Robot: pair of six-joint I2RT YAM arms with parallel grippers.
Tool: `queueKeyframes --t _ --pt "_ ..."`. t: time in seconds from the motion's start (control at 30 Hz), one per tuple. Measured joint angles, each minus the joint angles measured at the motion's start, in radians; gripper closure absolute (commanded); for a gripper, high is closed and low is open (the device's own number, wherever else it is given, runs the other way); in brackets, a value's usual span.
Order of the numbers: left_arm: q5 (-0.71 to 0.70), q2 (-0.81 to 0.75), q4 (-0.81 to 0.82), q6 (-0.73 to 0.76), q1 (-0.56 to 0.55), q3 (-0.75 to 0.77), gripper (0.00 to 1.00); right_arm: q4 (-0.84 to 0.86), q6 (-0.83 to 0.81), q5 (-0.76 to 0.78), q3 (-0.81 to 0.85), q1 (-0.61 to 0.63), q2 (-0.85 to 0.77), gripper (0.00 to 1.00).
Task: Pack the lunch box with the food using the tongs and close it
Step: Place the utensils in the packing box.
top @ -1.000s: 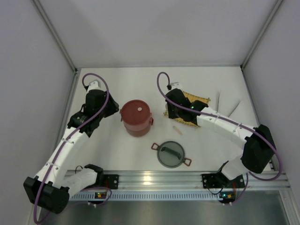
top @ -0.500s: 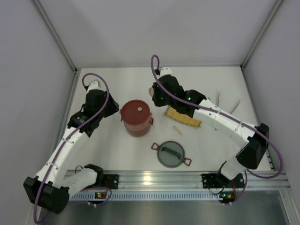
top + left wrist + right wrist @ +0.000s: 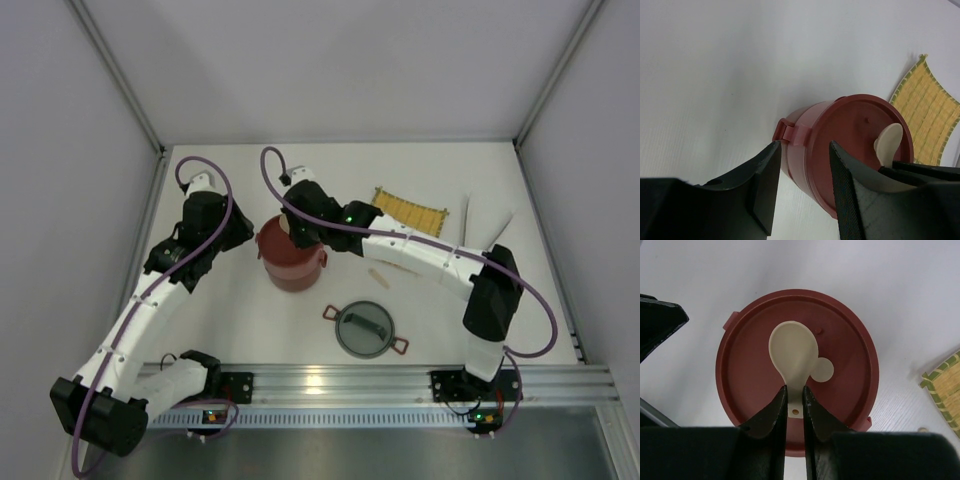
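Left of the table's middle stands the box [image 3: 290, 270], its tiers stacked and the red lid [image 3: 850, 365] on top. My right gripper [image 3: 794, 390] reaches over it from the right, jaws narrow, pinching the handle end of a cream spoon [image 3: 792, 352]. The spoon's bowl hangs over the lid's centre, and I cannot tell whether it touches. My left gripper [image 3: 802, 147] sits just beside the box on its left, jaws about half open and empty, lined up with a side handle but apart from it.

Toward the front edge lies the grey lid [image 3: 364, 329], off the box. Near the back right corner lie the mat [image 3: 410, 211] and, further right, the tongs [image 3: 466, 213], unheld. A small cream piece [image 3: 377, 277] lies on the table just right of the box. No food shows anywhere; I judge it is inside the box, but I cannot see in.

Risks, as I judge them:
- The pinch is only on the spoon's thin end, so it could swing, slip out and skid off the smooth lid.
- Nothing holds the box, so a downward push from the right arm could tip or slide it.
- Both grippers are close across the box, so a careless move of either could knock them together.
- The grey lid could go on crooked over the spoon and leave the box not properly closed
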Motion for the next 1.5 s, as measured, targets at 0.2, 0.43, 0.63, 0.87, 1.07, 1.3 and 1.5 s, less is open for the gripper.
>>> queueKeyframes --t 0.2,0.43,0.63,0.87,1.07,1.3,1.5 --pt "0.000 0.000 -0.003 0.000 0.000 0.000 0.51 0.001 0.007 -0.013 0.001 0.005 0.029 0.89" --pt "0.000 0.000 -0.008 0.000 0.000 0.000 0.52 0.004 0.008 -0.032 0.016 0.024 0.041 0.87" --pt "0.000 0.000 -0.010 0.000 0.000 0.000 0.52 0.005 0.009 -0.039 0.058 0.032 0.072 0.82" --pt "0.000 -0.001 -0.013 0.000 0.000 0.000 0.51 0.005 0.009 -0.043 0.060 0.032 0.094 0.77" --pt "0.000 -0.001 -0.017 0.000 0.000 0.000 0.51 0.005 0.009 -0.046 0.060 0.033 0.096 0.72" --pt "0.000 -0.001 -0.017 0.000 0.000 0.000 0.51 0.005 0.007 -0.043 0.060 0.033 0.094 0.66" --pt "0.000 -0.001 -0.017 0.000 0.000 0.001 0.51 0.000 0.003 -0.018 0.058 0.033 0.041 0.65"
